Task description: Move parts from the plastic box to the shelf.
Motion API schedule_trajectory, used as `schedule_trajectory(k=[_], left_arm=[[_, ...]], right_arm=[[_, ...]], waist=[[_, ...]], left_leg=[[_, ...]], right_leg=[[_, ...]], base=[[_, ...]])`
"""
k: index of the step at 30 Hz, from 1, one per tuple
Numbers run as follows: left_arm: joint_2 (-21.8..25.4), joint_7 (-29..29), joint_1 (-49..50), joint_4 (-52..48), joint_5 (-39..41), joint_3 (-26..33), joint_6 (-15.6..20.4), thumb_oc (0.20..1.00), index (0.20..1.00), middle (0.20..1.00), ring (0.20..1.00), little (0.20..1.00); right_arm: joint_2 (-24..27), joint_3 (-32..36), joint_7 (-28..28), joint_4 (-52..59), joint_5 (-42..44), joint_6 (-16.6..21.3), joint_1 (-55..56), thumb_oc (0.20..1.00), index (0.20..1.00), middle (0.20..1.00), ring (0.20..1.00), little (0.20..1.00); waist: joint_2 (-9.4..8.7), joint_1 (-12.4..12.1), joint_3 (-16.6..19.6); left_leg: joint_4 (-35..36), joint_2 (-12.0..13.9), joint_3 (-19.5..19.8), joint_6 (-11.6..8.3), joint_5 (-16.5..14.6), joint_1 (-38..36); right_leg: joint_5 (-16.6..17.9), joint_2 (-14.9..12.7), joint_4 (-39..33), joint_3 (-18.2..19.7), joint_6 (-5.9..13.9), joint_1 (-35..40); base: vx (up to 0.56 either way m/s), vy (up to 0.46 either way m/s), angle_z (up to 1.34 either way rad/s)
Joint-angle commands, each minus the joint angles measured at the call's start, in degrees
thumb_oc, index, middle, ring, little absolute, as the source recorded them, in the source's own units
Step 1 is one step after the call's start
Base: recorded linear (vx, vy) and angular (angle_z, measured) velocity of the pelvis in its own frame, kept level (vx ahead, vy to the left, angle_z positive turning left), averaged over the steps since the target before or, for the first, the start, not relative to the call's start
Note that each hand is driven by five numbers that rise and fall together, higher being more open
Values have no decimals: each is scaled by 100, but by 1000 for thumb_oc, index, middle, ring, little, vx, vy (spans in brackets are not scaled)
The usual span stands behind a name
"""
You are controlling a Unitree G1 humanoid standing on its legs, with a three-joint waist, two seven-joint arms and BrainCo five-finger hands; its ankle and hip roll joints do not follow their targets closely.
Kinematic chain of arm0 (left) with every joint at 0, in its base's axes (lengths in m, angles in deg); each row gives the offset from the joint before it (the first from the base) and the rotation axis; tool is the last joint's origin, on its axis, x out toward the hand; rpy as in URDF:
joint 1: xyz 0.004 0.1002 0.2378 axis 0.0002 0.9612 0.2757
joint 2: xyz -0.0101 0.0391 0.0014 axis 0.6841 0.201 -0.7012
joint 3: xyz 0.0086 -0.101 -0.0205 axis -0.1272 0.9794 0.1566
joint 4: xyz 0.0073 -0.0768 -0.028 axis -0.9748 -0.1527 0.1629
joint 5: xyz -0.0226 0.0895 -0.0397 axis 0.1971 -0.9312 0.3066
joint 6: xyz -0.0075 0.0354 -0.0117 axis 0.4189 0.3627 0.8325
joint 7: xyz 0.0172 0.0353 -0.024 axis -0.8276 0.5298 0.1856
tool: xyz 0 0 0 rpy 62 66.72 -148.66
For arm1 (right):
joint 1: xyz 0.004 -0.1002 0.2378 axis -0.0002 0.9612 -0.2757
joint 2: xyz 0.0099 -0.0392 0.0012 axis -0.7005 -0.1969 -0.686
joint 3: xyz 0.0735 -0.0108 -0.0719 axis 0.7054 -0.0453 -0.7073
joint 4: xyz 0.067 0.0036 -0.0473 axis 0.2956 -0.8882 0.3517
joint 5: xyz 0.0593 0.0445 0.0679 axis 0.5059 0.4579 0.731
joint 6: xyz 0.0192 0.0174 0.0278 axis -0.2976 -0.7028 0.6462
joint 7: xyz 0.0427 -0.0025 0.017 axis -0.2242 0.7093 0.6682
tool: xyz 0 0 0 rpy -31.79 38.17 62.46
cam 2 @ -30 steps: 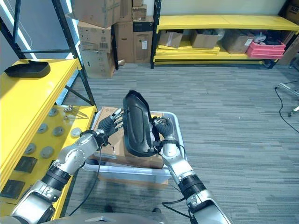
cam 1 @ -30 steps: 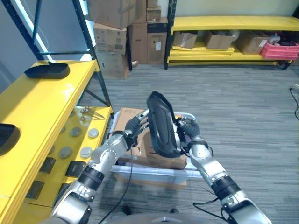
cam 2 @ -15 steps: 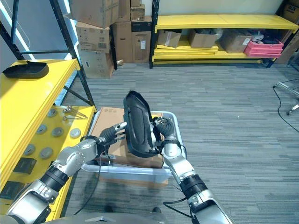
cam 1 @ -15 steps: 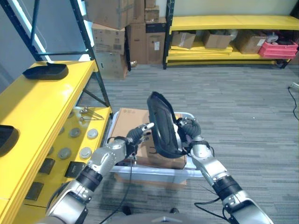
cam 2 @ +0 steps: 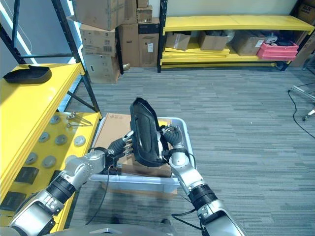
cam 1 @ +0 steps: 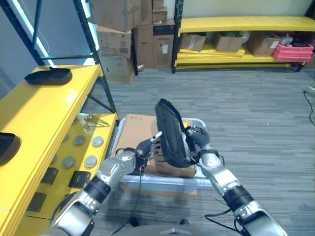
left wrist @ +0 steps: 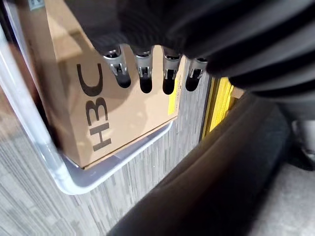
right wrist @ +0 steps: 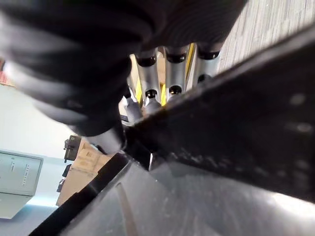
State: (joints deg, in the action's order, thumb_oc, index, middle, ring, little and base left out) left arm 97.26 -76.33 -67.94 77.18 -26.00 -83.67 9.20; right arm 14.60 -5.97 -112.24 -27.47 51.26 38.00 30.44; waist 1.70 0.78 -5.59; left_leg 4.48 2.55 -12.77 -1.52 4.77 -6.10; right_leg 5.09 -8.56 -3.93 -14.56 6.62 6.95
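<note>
A long black moulded part stands on end above the clear plastic box. My right hand is shut on its right edge, its fingers curled round the rim of the black part. My left hand is open low on the part's left side, with its fingertips at the lower edge. In the left wrist view the straight fingers reach over the cardboard box that lies in the plastic box, with the black part beside them.
The yellow shelf runs along my left. Two black parts lie on it, one far and one near. Round metal discs sit on its lower level. Stacked cartons and a second yellow rack stand at the back.
My left hand has slid down from the part's upper left side to its lower edge. The right hand has kept its hold and the part has barely moved.
</note>
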Motion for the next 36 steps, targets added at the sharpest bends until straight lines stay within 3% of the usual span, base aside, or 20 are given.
schedule_trajectory(k=[1, 14, 23, 36], left_arm=[[-293, 281, -528, 90, 734, -66, 601, 1000, 1000, 1000, 1000, 1000], [-192, -109, -265, -224, 882, 284, 517, 1000, 1000, 1000, 1000, 1000], [-187, -408, -385, -193, 112, -86, 282, 1000, 1000, 1000, 1000, 1000], [-287, -402, -488, -31, 71, -547, 262, 1000, 1000, 1000, 1000, 1000]], right_arm=[[-127, -179, 67, 42, 10, 332, -720, 200, 200, 200, 200, 200], [-38, -89, 45, 53, 39, 486, -554, 200, 200, 200, 200, 200], [-141, -92, 117, -38, -18, 539, -574, 200, 200, 200, 200, 200], [-207, -179, 151, -46, -19, 473, -696, 200, 200, 200, 200, 200]], waist=[[-33, -109, 167], [-21, -211, 167], [-34, -152, 193], [-44, -70, 183]], left_leg=[[-361, 295, 138, -153, -355, 99], [-362, 278, 192, -144, -351, 133], [-352, 265, 147, -125, -366, 124], [-338, 275, 103, -121, -373, 99]], right_leg=[[-108, -369, 297, -175, 512, -168], [-93, -386, 286, -248, 486, -159], [-101, -380, 281, -200, 511, -174], [-112, -372, 291, -147, 534, -189]], base=[[0, 0, 0], [0, 0, 0], [0, 0, 0], [0, 0, 0]])
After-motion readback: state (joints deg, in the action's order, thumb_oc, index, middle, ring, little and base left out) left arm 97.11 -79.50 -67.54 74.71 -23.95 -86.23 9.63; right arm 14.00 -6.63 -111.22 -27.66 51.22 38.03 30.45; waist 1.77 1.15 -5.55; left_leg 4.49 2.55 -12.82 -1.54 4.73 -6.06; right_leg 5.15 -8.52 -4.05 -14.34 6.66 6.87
